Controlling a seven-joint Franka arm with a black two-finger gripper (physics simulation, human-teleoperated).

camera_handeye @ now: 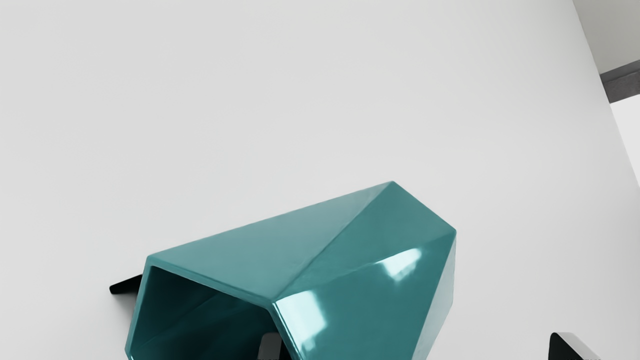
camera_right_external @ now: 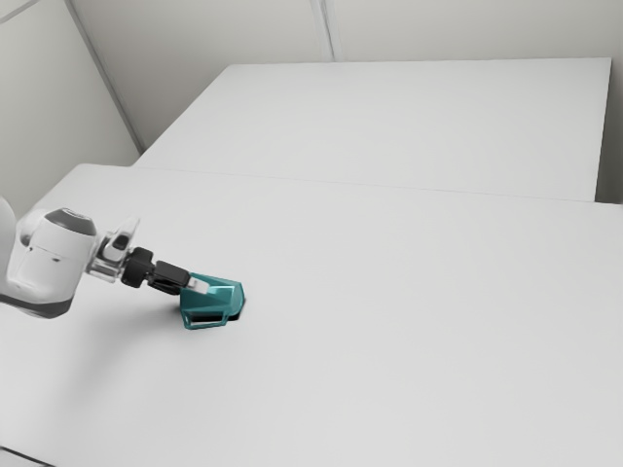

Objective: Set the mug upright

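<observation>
- Presently, the teal mug (camera_right_external: 216, 292) is lying on its side on the white desk (camera_right_external: 409, 341), at about eight o'clock from the centre of the exterior view.
- No handle can be seen on the mug's body in that view, and its open mouth (camera_handeye: 200, 320) faces towards the arm's side, about nine o'clock.
- The end effector (camera_right_external: 200, 286) reaches the mug from ten o'clock in the exterior view, and its fingers are wide apart.
- In the wrist view, one finger (camera_handeye: 270, 346) is at the mouth, inside the rim, and the other finger (camera_handeye: 562, 347) is outside, apart from the mug's outer wall. So the wall is between them, but it is not gripped from both sides.
- The white arm (camera_right_external: 54, 258) comes in from between nine and ten o'clock of the mug, and a soft shadow (camera_right_external: 107, 341) lies on the desk at about eight o'clock of it.
- Farther away, between one and two o'clock from the mug, there is another white surface (camera_right_external: 419, 122), and behind it stands a pale wall (camera_right_external: 195, 29).
</observation>
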